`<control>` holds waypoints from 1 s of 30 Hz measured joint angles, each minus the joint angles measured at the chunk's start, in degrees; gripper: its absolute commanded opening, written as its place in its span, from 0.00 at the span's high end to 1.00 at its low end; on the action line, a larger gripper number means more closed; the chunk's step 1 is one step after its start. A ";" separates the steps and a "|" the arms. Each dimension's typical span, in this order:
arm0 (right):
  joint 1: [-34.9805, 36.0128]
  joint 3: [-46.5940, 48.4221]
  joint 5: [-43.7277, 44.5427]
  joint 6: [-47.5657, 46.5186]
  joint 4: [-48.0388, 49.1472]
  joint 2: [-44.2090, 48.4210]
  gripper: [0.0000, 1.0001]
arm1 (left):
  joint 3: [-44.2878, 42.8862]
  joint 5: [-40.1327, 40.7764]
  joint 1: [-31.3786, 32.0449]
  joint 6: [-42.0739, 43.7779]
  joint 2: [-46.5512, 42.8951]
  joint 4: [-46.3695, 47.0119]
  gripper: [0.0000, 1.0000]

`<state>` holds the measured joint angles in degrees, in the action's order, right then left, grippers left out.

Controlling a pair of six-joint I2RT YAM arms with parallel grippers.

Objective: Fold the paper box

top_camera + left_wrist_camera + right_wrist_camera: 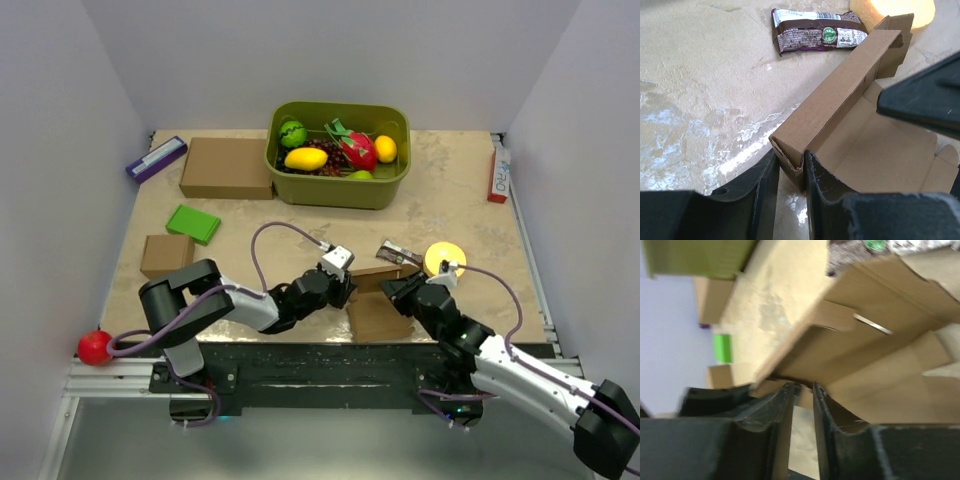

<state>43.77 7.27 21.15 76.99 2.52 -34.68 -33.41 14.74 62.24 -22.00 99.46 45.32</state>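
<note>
Paper box (pixel 378 312): lies open on the table (pixel 250 225) close to the near edge, about midway across, between the two grippers; its base is flat.
Raised wall (pixel 842 97): stands upright along the far side of the box, with a tab at its far-right end.
Left arm: the elbow is bent back at the near left, and the forearm runs right, low along the near edge, with the wrist pointing right at the box.
Left gripper (pixel 790 159): clenched on the near-left corner of the raised wall, one finger on each face of the cardboard.
Right arm: reaches from the near-right corner leftward and away, low over the table, and meets the box on its right side.
Right gripper (pixel 803 388): fingers drawn close together with nothing between the tips; this view is blurred.
Snack packet (pixel 815 29): flat on the table just beyond the box.
Yellow disc (pixel 445 258): right of the packet, beside the box's far-right end.
Green bin (pixel 340 192): at the far centre, holding toy fruit.
Large brown carton (pixel 227 167): left of the bin.
Small brown carton (pixel 167 255): at the left, with a green block (pixel 193 223) just beyond it.
</note>
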 measured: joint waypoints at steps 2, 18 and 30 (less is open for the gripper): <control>0.02 -1.18 -1.03 -0.81 0.87 -2.27 0.83 | 0.00 -0.70 -0.39 -0.11 0.00 0.00 0.78; 0.74 -2.99 -4.26 -2.14 27.36 -31.98 1.00 | -0.02 -4.70 -2.12 -2.54 -0.04 -0.22 0.77; 5.64 -2.10 -4.50 1.20 39.43 -42.66 1.00 | 0.33 -4.87 -2.60 -4.72 -0.11 -0.11 0.78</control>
<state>49.41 5.17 16.64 78.19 41.95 -77.34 -33.08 9.87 59.64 -26.72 99.35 45.21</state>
